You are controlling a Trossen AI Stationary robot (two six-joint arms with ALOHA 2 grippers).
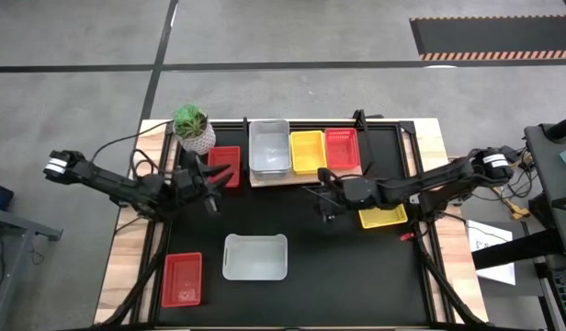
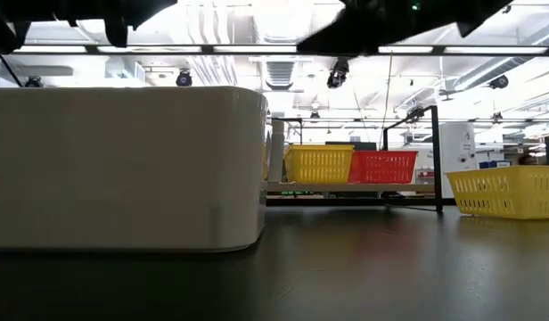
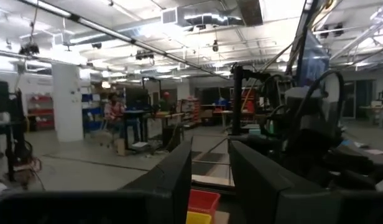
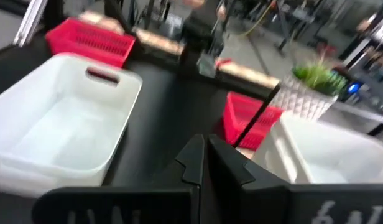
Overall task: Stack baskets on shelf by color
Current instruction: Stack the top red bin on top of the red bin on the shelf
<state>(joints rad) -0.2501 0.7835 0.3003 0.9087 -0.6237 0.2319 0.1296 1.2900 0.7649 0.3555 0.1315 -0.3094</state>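
On the shelf (image 1: 265, 177), upper centre: white, yellow, red baskets.
Right gripper (image 1: 325, 176): centre frame, jaws clenched, empty.
Left gripper (image 1: 230, 173): centre-left, jaws released.

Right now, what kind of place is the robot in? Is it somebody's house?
Not a house. It looks like a big workshop or robot lab: bare ceiling ducts and strip lights overhead, a grey concrete floor around the table, and desks where a person sits far behind.

Three baskets (image 1: 306, 150) sit side by side on the shelf (image 1: 265, 178) at the back. The plant (image 1: 193, 127) is left of it, another basket (image 1: 223, 166) between them. Three more are scattered on the surface (image 1: 320, 267) nearer the front.
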